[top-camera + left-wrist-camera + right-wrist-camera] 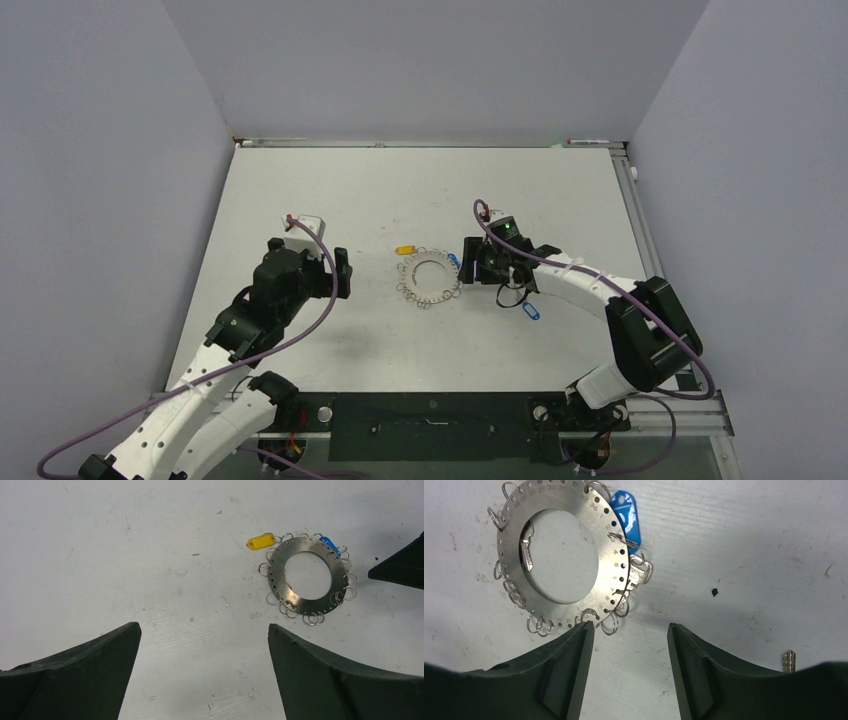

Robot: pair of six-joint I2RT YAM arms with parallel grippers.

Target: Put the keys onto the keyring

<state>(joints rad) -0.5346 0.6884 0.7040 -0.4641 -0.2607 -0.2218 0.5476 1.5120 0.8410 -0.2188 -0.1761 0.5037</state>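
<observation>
Progress looks partial. The keyring (pixel 611 555), a flat steel disc with a wide hole, numbered perforations and small wire loops round its rim, lies flat in the middle of the top view, between the two arms. At its right rim in the right wrist view, a silver key (pixel 641 574) with a blue tag (pixel 626 515) seems to hang from one of the loops. I judge that one done, though the link is too fine to be sure of. A yellow tag (pixel 261 541) rests just beside the disc's upper left rim in the left wrist view; whether it is hooked on I cannot tell. A second blue-tagged key (pixel 531 311) lies loose, right of centre in the top view and apart from the disc, so it is left to do. The right gripper (pixel 630 627) hovers just beside the disc's lower right rim, jaws apart with nothing between them. The left gripper (pixel 203 630) hangs left of the disc, jaws spread wide and empty. The table (pixel 300 190) is white, scuffed and specked. Plain pale lilac walls (pixel 430 60) enclose it on three sides, and a metal rail (pixel 645 220) runs along its far and right edges.
</observation>
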